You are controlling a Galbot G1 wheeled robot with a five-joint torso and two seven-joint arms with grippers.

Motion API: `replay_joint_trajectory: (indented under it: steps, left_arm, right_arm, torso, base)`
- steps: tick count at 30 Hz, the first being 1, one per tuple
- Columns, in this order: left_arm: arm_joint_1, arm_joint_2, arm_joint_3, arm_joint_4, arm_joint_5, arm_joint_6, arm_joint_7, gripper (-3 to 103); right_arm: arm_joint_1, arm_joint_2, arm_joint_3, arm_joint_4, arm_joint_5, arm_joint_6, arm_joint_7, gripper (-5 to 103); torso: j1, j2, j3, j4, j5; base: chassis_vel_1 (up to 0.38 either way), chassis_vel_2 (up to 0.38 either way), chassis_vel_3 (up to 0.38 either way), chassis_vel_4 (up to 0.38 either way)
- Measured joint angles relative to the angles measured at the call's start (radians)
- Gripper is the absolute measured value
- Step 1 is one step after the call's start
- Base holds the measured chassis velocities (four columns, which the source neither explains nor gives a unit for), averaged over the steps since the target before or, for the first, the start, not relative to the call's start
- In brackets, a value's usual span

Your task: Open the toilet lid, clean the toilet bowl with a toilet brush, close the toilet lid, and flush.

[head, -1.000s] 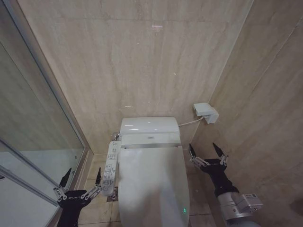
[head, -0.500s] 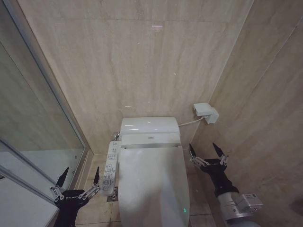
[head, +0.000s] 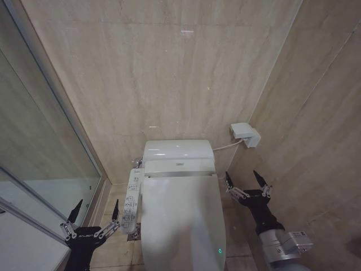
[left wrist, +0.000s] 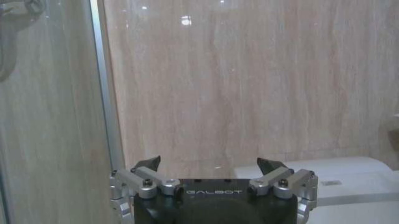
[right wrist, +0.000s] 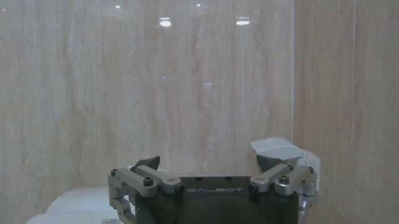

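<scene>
The toilet lid is down flat over the seat, closing the toilet that stands against the beige tiled back wall. In the head view, the control panel juts off the toilet's left side, and a green light glows near the lid's front right edge. The left gripper hangs low beside that panel, near the glass shower screen, jaws spread wide and holding nothing. The right gripper hovers off the toilet's right side, jaws wide apart too, empty. A white wall box sits above it, cabled to the toilet.

Left wrist view: the left gripper faces the wall, jaws open, with the white tank cover just beyond.

Right wrist view: the right gripper's open jaws point at the wall, the wall box just past them.
</scene>
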Motion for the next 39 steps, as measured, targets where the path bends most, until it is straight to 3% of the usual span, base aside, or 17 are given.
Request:
replay_joint_trajectory:
  steps: [19,38,39]
  left_arm:
    - [0.0,0.0,0.0,0.0,0.0,0.001,0.0,100]
    - [0.0,0.0,0.0,0.001,0.0,0.001,0.0,100]
    - [0.0,0.0,0.0,0.001,0.0,0.001,0.0,100]
  right_arm:
    - [0.0,0.0,0.0,0.0,0.0,0.0,0.0,100]
    - [0.0,0.0,0.0,0.0,0.0,0.0,0.0,100]
    - [0.0,0.0,0.0,0.0,0.0,0.0,0.0,100]
  torso:
    - [0.0,0.0,0.0,0.0,0.0]
    - [0.0,0.0,0.0,0.0001,0.0006]
    - [0.0,0.0,0.0,-0.0003,-0.0009]
  base:
    - [0.026,-0.031,-0.033,0.032]
    - [0.258,-0.258,-0.26,0.273]
    - [0.329,-0.373,-0.372,0.369]
